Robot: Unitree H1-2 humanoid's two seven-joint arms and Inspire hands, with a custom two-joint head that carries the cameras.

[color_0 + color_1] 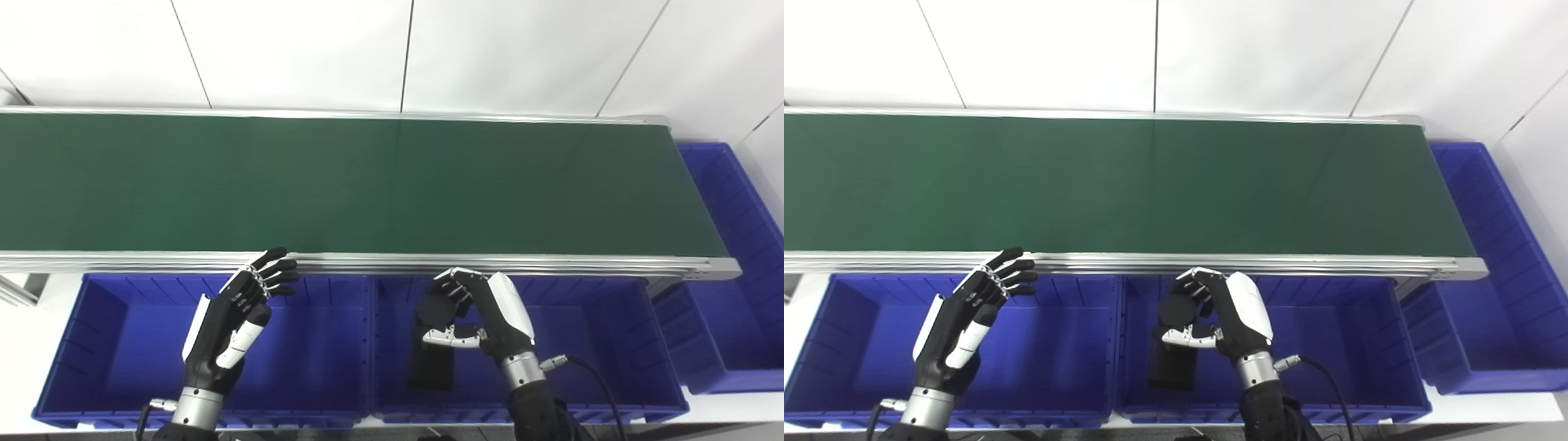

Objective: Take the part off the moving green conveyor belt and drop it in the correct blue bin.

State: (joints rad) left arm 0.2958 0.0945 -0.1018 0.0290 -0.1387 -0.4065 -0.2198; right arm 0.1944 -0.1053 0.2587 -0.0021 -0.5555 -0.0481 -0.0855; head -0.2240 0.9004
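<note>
Part (438, 343): black, looks rigid and light; we pinch its upper end in right hand (490, 315) above middle bin (612, 331). Left hand (236, 315) spread, empty.

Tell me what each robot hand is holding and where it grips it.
The right robot hand holds a black part over the middle blue bin, fingers and thumb closed around its upper end. The left robot hand is open and holds nothing.

Factory-style lab: green conveyor belt (343, 184), blue bins (110, 343), white panel walls (306, 49)
</note>
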